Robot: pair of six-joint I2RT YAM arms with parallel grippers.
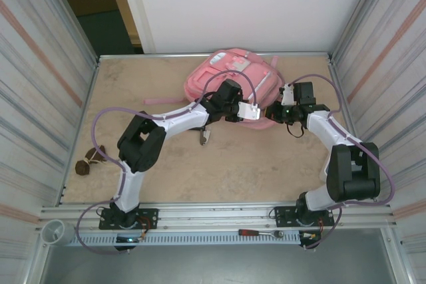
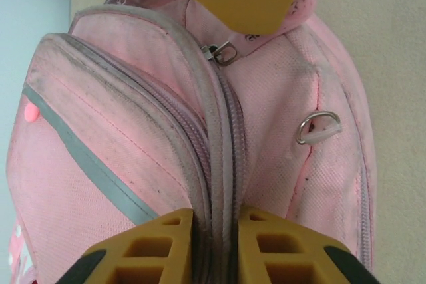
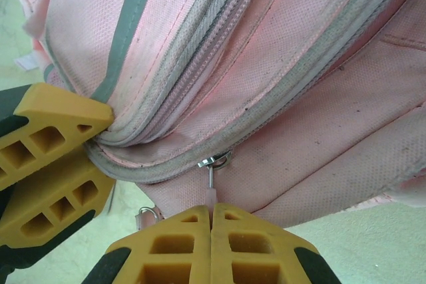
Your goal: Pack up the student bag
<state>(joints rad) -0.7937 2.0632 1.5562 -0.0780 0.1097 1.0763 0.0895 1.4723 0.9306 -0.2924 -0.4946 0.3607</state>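
At the far middle of the table (image 1: 219,171) lies the student bag (image 1: 229,74), its zip apparently closed. Its seam ridge is clamped by the left gripper (image 2: 215,224), while the right gripper (image 3: 212,221) pinches the zipper pull (image 3: 212,181). Opening looks barely begun, and all the packing remains.

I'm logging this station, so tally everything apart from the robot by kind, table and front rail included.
pink backpack: 1
small brown item: 1
red-handled tool: 1
white tube: 1
small unclear piece beneath the left arm: 1
Total: 5
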